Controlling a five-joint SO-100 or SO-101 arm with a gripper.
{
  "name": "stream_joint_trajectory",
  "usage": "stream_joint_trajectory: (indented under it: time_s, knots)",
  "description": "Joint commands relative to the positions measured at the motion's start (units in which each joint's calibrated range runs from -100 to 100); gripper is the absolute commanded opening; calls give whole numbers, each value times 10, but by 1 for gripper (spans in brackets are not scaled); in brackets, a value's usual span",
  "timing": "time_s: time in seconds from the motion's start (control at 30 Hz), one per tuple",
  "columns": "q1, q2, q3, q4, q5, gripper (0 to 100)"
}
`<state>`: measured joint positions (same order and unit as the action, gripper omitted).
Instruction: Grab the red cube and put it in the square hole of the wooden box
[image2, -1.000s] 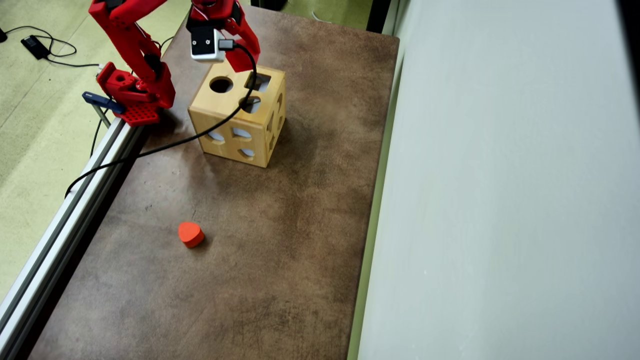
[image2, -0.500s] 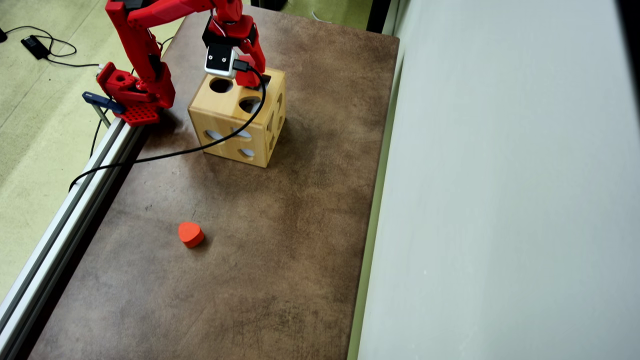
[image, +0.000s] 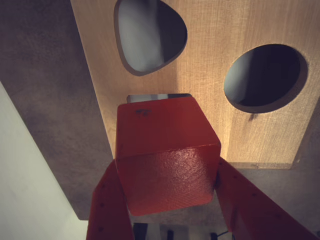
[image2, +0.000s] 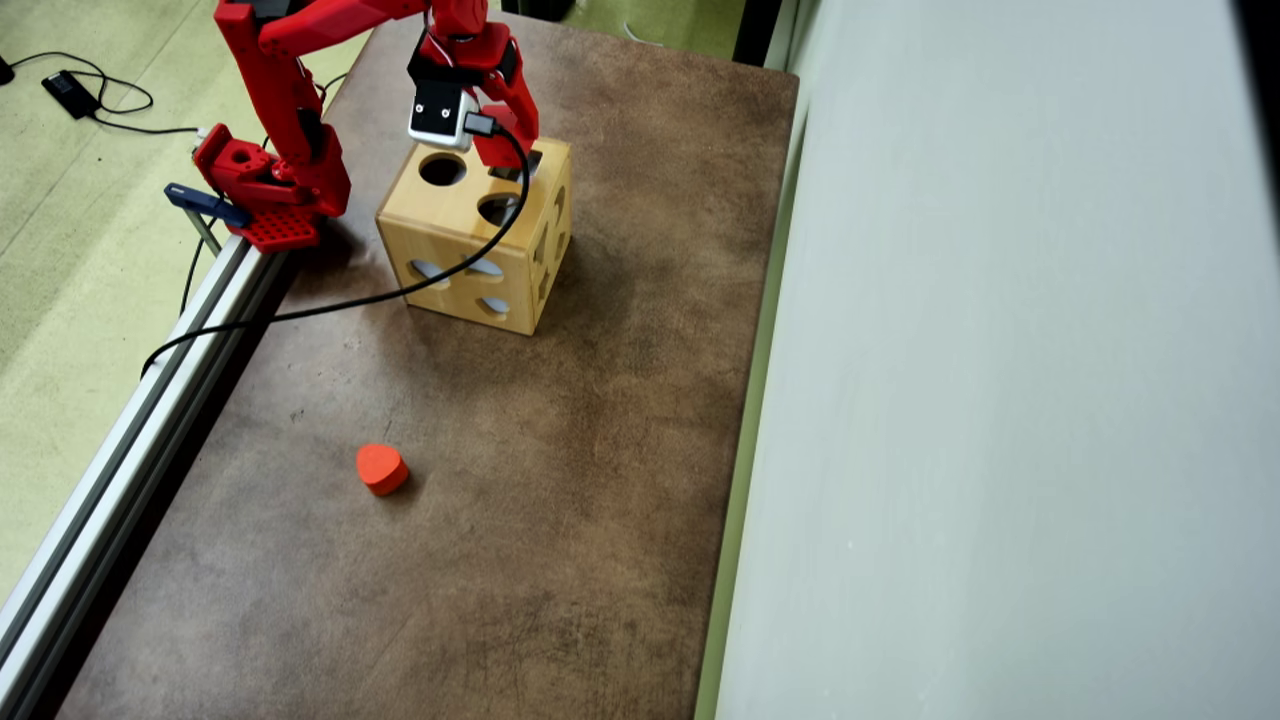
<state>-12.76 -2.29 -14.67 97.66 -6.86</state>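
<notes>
In the wrist view the tool (image: 167, 175) pinches the red cube (image: 165, 155), one red finger (image: 107, 210) pressed against the cube's left side and the other against its right. The cube hangs just over the top face of the wooden box (image: 210, 65), and the far edge of a dark square hole (image: 157, 97) shows right behind the cube's upper edge, most of that hole being covered by the cube (whether the cube has entered it at all cannot be told from here). Two more cutouts lie in the same face: a rounded, lopsided one (image: 150, 35) toward the upper left of that view and a round one (image: 265, 75) to the right. In the overhead view the red arm (image2: 290, 90) reaches from its base at the table's left edge over the wooden box (image2: 470, 235), which stands near the far left part of the brown table (image2: 560, 450), and the tool (image2: 503, 160) sits at the far right corner of the box top, its white wrist camera (image2: 438, 115) above the round hole. The cube itself is hidden there by the tool. A black cable (image2: 330, 300) sags from the camera across the box's front face and off over the aluminium rail (image2: 130, 440) along the table's left side. An orange-red heart-shaped block (image2: 381, 468) lies alone on the table, well apart from the box, toward the near left.
</notes>
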Motion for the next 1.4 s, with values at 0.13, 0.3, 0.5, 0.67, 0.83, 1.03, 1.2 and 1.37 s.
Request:
stream_joint_trajectory:
  time_s: [0.13,0.3,0.5,0.67,0.83,1.03,1.2,1.37]
  knots:
    - [2,-1,-21,5,-1,3]
    - [2,34,-28,5,1,3]
    - [0,38,-28,5,1,3]
    - [-5,51,-29,5,0,3]
    - [-6,63,-29,5,-3,3]
    - [-7,62,-29,-12,-4,3]
    - [-7,60,-29,-12,-5,3]
    - [-15,63,-62,-12,-14,3]
